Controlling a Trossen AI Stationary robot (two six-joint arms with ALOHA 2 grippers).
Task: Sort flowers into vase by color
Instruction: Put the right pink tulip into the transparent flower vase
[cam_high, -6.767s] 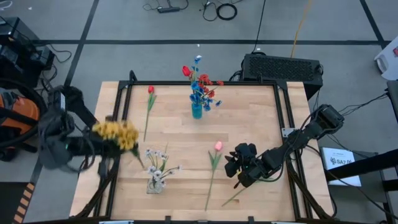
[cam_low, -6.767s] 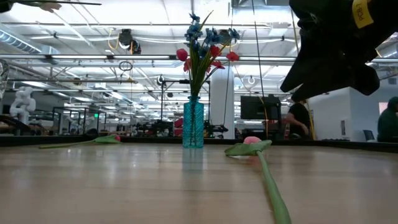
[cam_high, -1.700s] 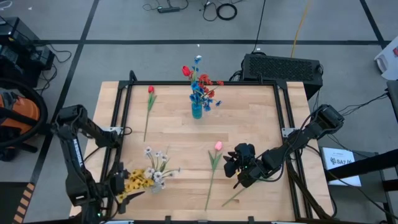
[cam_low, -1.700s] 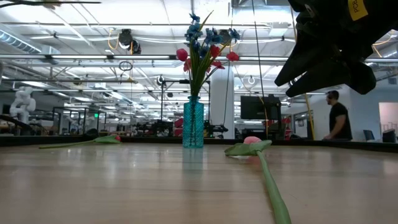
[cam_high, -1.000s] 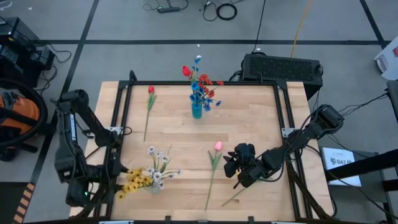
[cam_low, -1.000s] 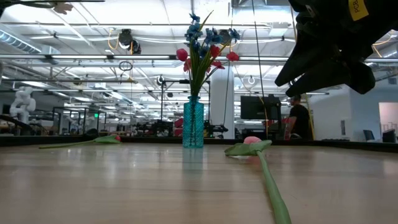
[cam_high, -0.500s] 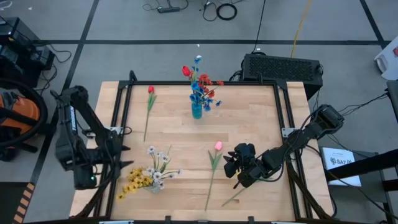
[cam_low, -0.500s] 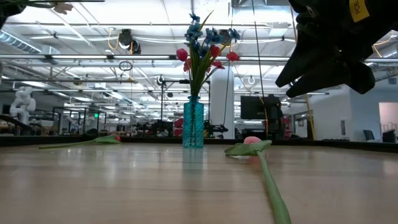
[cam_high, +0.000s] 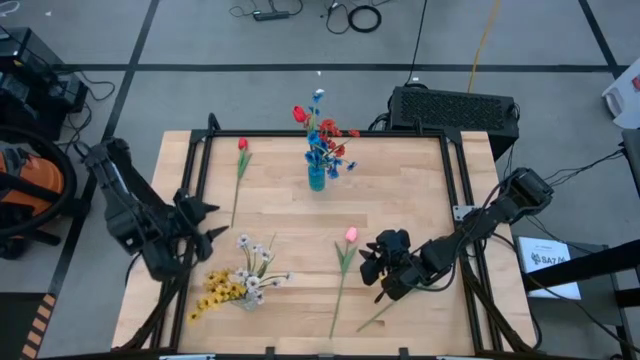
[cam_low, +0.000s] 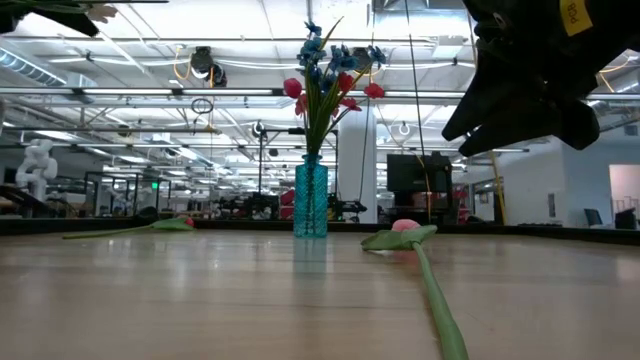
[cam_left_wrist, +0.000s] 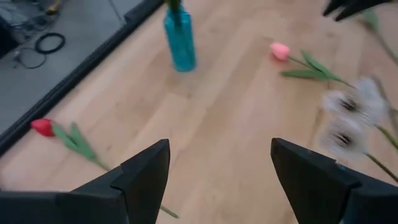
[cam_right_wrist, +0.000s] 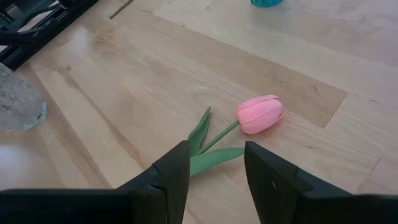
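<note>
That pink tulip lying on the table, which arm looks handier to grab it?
The right: its open claw hovers right over the pink tulip. The left claw is open but across the table.

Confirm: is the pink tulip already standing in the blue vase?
No. The pink tulip lies flat on the table, apart from the blue vase.

Table (cam_high: 400, 180) centre + right far part bare, free passage. Obstacles: blue vase (cam_high: 317, 179) w/ tall red/blue bunch, far centre; clear vase (cam_high: 250, 290) w/ white + yellow sprays, near left. Low stuff, passable above: red tulip (cam_high: 241, 146) flat far left, pink tulip (cam_high: 350, 236) flat near centre. Right gripper (cam_high: 370, 264) just right of pink tulip, fingers apart; left gripper (cam_high: 210, 222) spread wide, left edge, near clear vase.
</note>
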